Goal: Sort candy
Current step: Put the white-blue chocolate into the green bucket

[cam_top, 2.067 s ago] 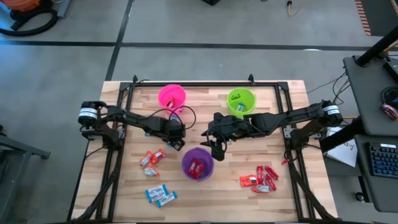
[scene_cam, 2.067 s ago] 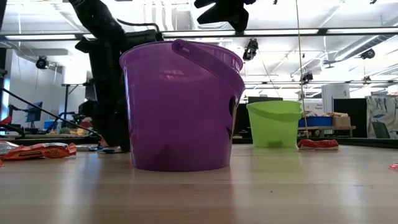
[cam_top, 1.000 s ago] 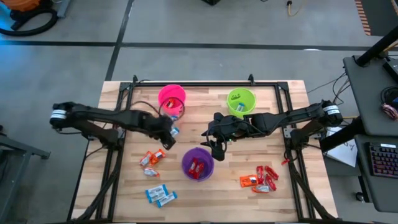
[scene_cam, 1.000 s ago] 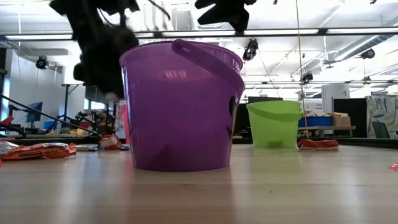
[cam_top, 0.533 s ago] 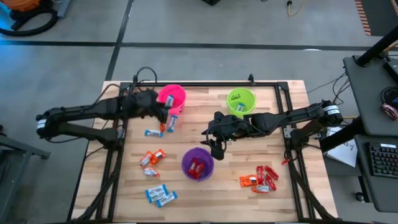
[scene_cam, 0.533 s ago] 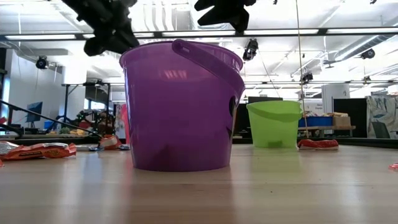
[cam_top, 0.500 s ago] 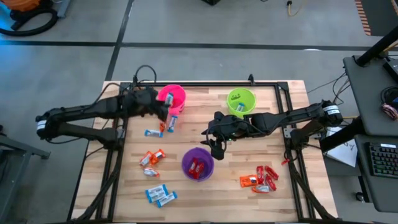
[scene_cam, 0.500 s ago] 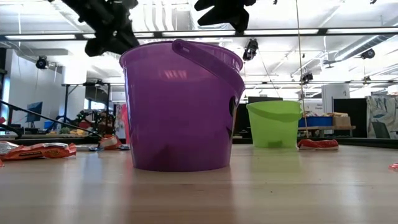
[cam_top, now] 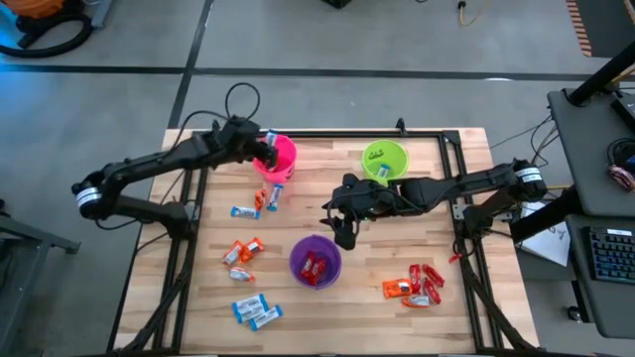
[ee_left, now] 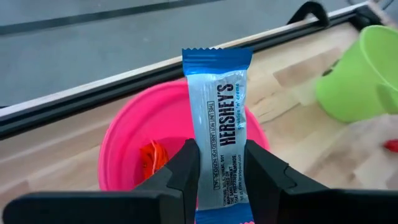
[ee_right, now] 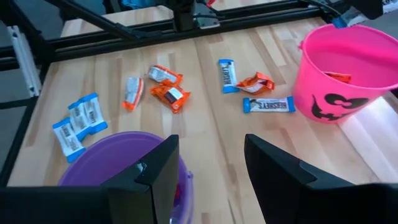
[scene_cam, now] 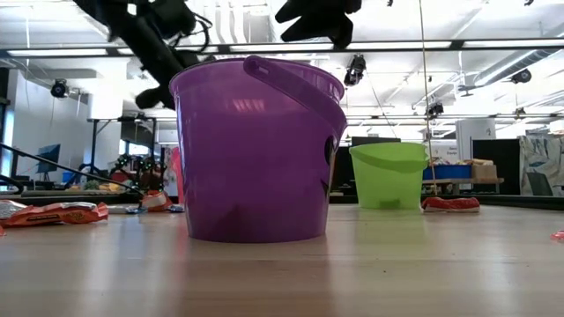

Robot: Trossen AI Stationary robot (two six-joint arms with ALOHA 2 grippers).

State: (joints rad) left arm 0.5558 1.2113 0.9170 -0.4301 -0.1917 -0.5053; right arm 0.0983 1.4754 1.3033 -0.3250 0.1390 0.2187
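Observation:
My left gripper (cam_top: 266, 142) hangs over the pink cup (cam_top: 278, 159), shut on a blue-and-white candy (ee_left: 217, 118). An orange candy (ee_left: 151, 157) lies inside that cup. My right gripper (cam_top: 344, 234) stands open and empty above the table's middle, just beyond the purple cup (cam_top: 316, 262), which holds red candies. The green cup (cam_top: 384, 161) stands at the far right. Loose candies lie flat on the wood: red ones (cam_top: 415, 283), orange ones (cam_top: 243, 250) and blue-and-white ones (cam_top: 256, 311). My left gripper pinches the candy's two long edges (ee_left: 219, 180) between its two fingers (ee_left: 186, 171), near the candy's near end. The fingers slant down toward the table's far side and lie along the candy. The candy sticks out past the fingertips, lifted clear above the pink cup's mouth.
Two blue-and-white candies and an orange one (cam_top: 260, 202) lie on the table beside the pink cup. A black metal frame (cam_top: 327, 132) runs along the table's far edge and down both sides. Bare wood shows between the purple cup and the red candies.
My left gripper has swung from the table's middle toward the far edge and risen, carrying the blue-and-white candy to a spot above the pink cup. It has closed on the candy. My right gripper has kept still.

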